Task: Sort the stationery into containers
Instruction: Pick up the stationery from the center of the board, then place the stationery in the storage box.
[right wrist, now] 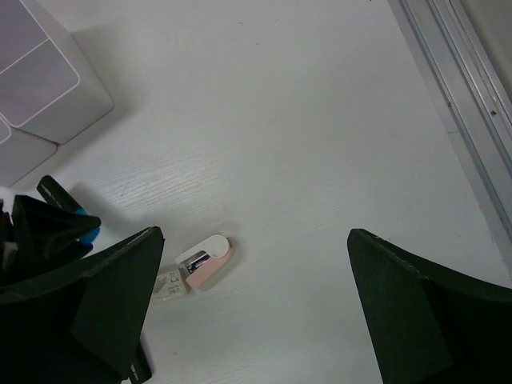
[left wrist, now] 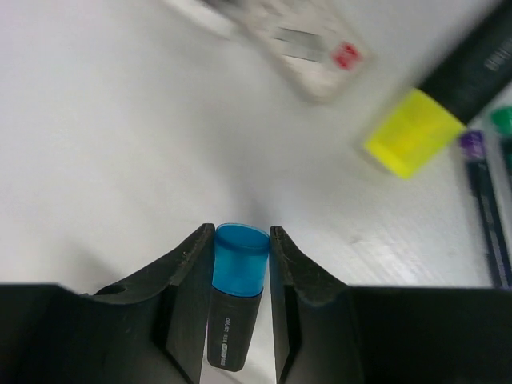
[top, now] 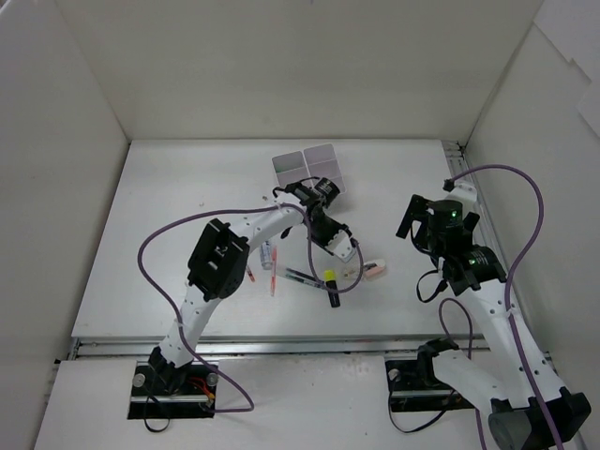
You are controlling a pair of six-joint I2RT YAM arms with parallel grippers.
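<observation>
Left arm [top: 253, 230] stretched forward, fingers [left wrist: 188, 296] clamping blue-capped highlighter [left wrist: 238, 264].

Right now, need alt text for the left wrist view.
The left gripper is closed on a black highlighter with a blue cap, seen against a white table. Farther off lie a yellow-capped highlighter and a blurred white item with a red label.

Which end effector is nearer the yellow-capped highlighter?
Left. The left end effector, shut on a blue-capped highlighter, is right by the yellow-capped highlighter. The right end effector hangs open well off to its right, past the pink eraser.
</observation>
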